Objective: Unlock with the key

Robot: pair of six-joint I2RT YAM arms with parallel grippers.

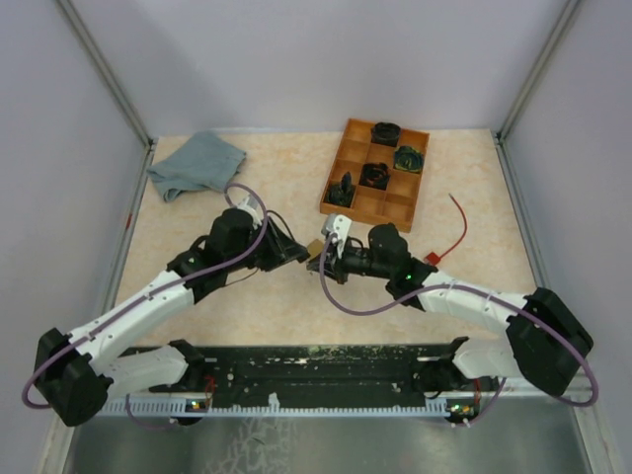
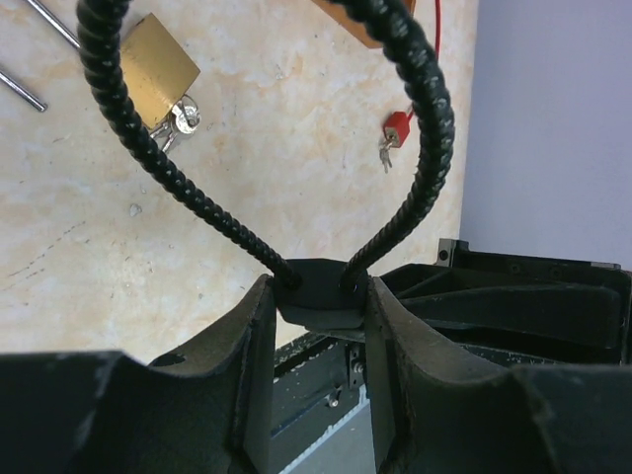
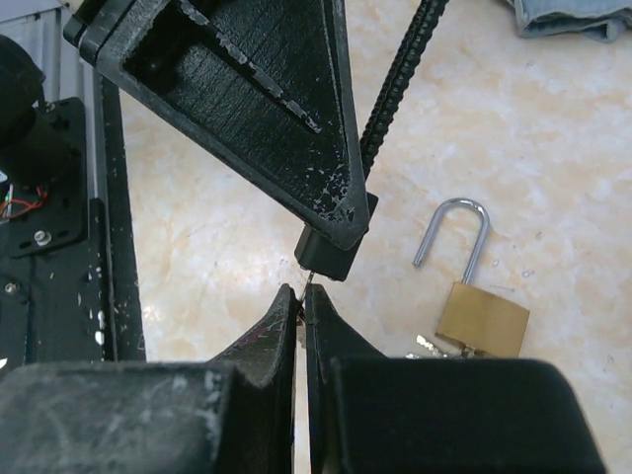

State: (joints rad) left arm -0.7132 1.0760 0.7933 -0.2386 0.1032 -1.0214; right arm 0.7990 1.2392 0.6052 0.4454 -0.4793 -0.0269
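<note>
Both arms meet mid-table at the cable lock.
My left gripper is partly open, clamped on the black lock body, its cable loop arching away. My right gripper is pinched fully closed on the key, whose sliver touches the body's end. A brass padlock lies nearby, shackle open.

centre: left pincer, right pincer meet — blocked | back: open tabletop between cloth and tray
</note>
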